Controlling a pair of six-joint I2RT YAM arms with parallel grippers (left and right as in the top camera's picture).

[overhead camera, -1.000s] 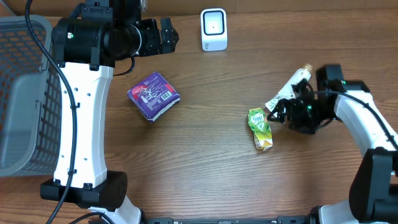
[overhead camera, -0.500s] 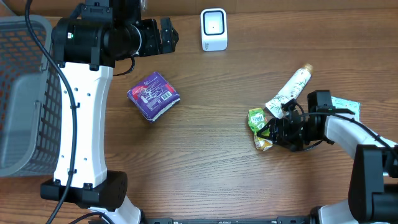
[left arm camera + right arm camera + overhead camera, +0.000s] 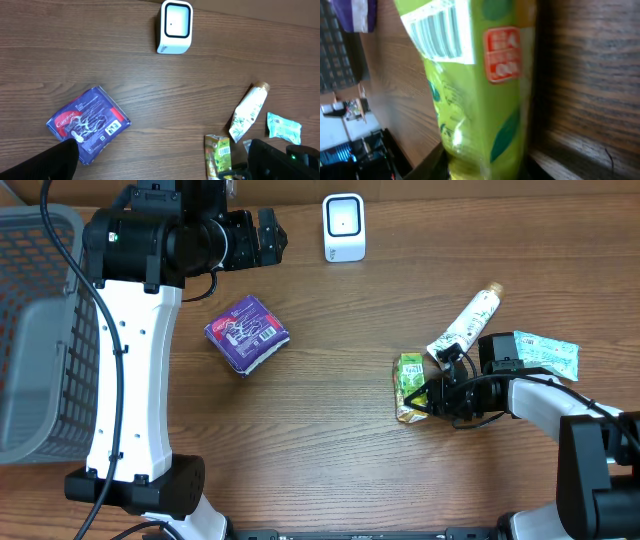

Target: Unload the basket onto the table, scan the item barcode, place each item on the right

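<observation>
The item, a crumpled green drink packet (image 3: 408, 378) (image 3: 218, 152), lies on the wooden table right of centre. My right gripper (image 3: 428, 397) reaches in low from the right and is closing on the packet's near end. The packet (image 3: 475, 90) fills the right wrist view, with a dark finger closing in on each side and its white barcode (image 3: 437, 30) facing up. The white scanner (image 3: 344, 227) (image 3: 175, 27) stands at the far edge of the table. My left gripper (image 3: 265, 235) (image 3: 165, 167) hangs high at the back left, open and empty.
A purple pack (image 3: 247, 332) (image 3: 89, 125) lies left of centre. A white tube (image 3: 466, 323) and a teal sachet (image 3: 545, 355) lie just behind the right arm. A grey basket (image 3: 30, 330) stands at the left edge.
The right gripper dropped from beside the tube to the green packet and began closing on its near end. The packet shifted slightly left. The left arm stayed still.
</observation>
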